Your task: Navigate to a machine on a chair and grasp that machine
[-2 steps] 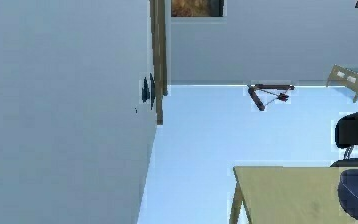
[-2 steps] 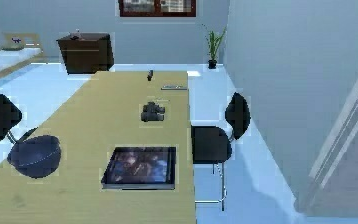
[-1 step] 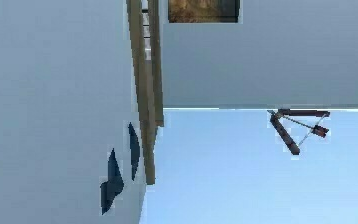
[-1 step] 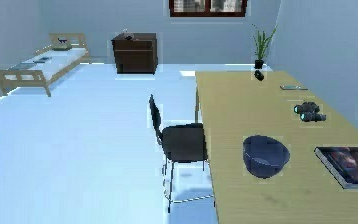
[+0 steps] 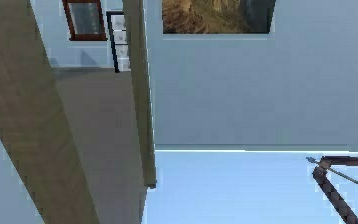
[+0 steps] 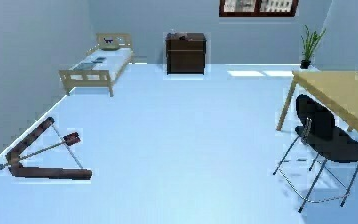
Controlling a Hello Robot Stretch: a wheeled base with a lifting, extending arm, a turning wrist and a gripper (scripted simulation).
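Bedroom scene with pale blue walls and a pale blue floor. In the arm side view, a black chair on thin metal legs stands at the right, pulled up just beside a light wooden tabletop. Its seat and back are dark, and I cannot tell whether a machine rests on the seat. A potted plant with long green leaves stands in the far corner beyond the tabletop, to the right of a brown-framed window.

Against the far wall stands a dark dresser. To its left, a single bed with a light wooden frame lies along the wall, with a small dark object near its head, too small to name. On the floor at the lower left lies a V-shaped frame of brown bars, well apart from the chair.

In the forward view, a pale wooden door slants across the left, and past its edge another room shows a brown-framed window. A painting in brown and green tones hangs high on the blue wall straight ahead. The brown V-shaped frame shows again at the lower right corner.

The state of the jaws cannot be told, so places are given by view instead.
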